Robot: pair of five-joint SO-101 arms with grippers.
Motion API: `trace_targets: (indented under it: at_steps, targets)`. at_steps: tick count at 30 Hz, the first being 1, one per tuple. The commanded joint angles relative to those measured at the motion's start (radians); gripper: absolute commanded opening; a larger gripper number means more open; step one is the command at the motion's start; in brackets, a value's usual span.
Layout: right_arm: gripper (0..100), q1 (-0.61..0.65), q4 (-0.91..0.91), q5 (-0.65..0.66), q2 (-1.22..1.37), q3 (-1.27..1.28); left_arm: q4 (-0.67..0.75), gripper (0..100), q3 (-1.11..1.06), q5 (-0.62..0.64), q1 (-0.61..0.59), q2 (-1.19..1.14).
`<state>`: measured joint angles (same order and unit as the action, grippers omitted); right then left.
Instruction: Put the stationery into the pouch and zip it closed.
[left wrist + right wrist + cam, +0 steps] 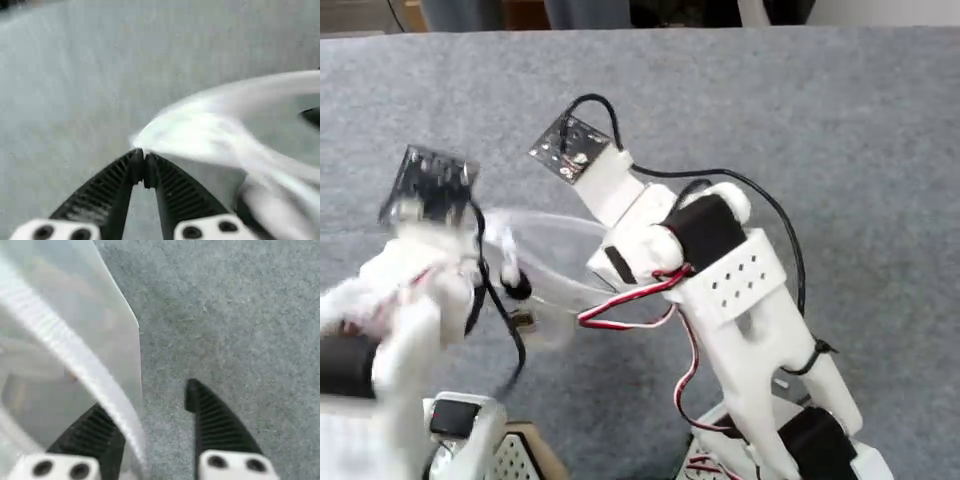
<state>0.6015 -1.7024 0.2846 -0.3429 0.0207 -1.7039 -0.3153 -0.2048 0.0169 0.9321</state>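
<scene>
A clear pouch (555, 255) hangs between two arms, left of centre over the grey tabletop (840, 130) and towards its front edge. Faint shapes seem to lie inside it, and its zip strip (65, 340) looks not yet closed. The left gripper (144, 167) is pinched tight on the pouch's edge. The right gripper (147, 400) gapes wide and grips nothing; the strip crosses one finger.

- Pouch (555, 255) hangs over the table (840, 130), left of its middle, between the two arms.
- Left gripper (144, 167) pinches the pouch's left end.
- Right gripper (147, 400) sits spread at its right edge, one finger behind the pouch.
</scene>
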Motion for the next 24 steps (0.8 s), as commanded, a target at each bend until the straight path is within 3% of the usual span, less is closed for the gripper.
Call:
trace_targets:
  at_steps: [1,11,13,17,24]
  targets:
    - [23.0,-0.018,-0.003,0.031,-0.012,-0.001,0.005,3,-0.012,0.012,0.01,-0.02]
    - [22.8,0.087,0.028,0.109,0.13,-0.223,-0.017,3,-0.004,0.008,0.012,-0.02]
    - [19.1,0.091,0.005,0.114,0.17,-0.249,-0.023,3,-0.004,0.008,0.012,-0.018]
    - [0.8,0.091,-0.034,0.176,0.206,-0.278,-0.025,3,-0.002,-0.051,0.007,-0.018]
    - [1.2,0.089,-0.058,0.186,0.153,-0.269,-0.049,4,0.091,-0.206,0.004,-0.017]
